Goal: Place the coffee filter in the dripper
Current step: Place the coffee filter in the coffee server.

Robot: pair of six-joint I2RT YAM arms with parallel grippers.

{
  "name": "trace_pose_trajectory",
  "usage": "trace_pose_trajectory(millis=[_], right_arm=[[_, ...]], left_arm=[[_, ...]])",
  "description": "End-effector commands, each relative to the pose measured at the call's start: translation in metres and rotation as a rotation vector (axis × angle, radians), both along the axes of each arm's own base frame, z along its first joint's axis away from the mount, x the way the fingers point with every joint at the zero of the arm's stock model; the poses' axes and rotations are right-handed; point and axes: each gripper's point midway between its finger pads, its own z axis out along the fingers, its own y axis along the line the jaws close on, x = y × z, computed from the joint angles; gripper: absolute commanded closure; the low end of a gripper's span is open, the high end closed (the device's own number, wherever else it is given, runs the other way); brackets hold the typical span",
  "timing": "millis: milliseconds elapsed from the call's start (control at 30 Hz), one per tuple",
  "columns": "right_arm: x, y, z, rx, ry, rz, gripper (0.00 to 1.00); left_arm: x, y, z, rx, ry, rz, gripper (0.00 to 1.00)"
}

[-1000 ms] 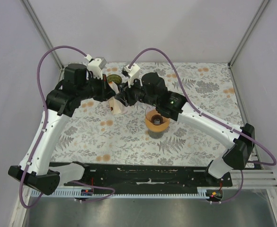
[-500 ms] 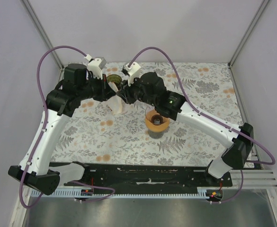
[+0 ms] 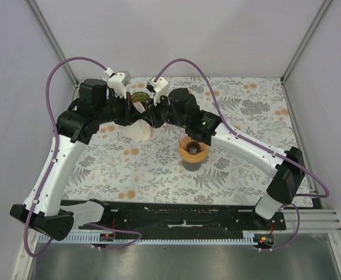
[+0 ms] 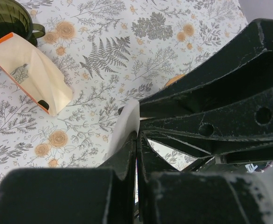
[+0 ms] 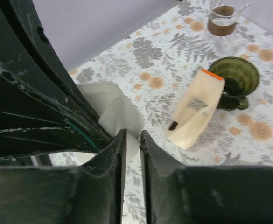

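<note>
The white paper coffee filter hangs above the table between both grippers. My left gripper is shut on one edge of the filter. My right gripper faces it with its jaws narrowly apart, and a fold of the filter runs between them along the left finger. In the top view the left gripper and right gripper nearly touch. The green ribbed dripper with a handle stands upright just behind them, also seen from the wrists.
A cream filter pack with an orange edge lies beside the dripper. An orange cone-shaped vessel on a dark base stands under the right arm. A glass with brown contents stands at the back.
My right gripper has moved left up to the left gripper and its jaws have narrowed around the filter. The filter now hangs more spread out. The left gripper has stayed shut.
</note>
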Motion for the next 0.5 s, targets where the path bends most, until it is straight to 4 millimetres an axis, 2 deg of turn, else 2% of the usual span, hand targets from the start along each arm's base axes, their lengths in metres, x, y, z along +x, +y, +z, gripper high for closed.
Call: trace_pose_trajectory(millis=[0,67,233,367,467], right_arm=[[-0.008,0.014,0.03,0.137,-0.005,0.084,0.86],[-0.003,0.007,0.029,0.146,0.001,0.049,1.0],[0.018,-0.021,0.028,0.129,-0.025,-0.118,1.0],[0.031,-0.038,0.027,0.076,-0.059,-0.226,1.0],[0.026,-0.033,0.022,0.079,-0.073,-0.178,1.0]], left_arm=[[0.004,0.002,0.014,0.01,-0.074,-0.007,0.98],[0.006,0.008,0.011,0.04,-0.084,0.012,0.98],[0.021,0.029,-0.007,0.164,-0.107,0.093,0.98],[0.022,0.027,-0.014,0.169,-0.09,0.076,0.98],[0.021,0.022,-0.008,0.146,-0.101,0.054,0.98]])
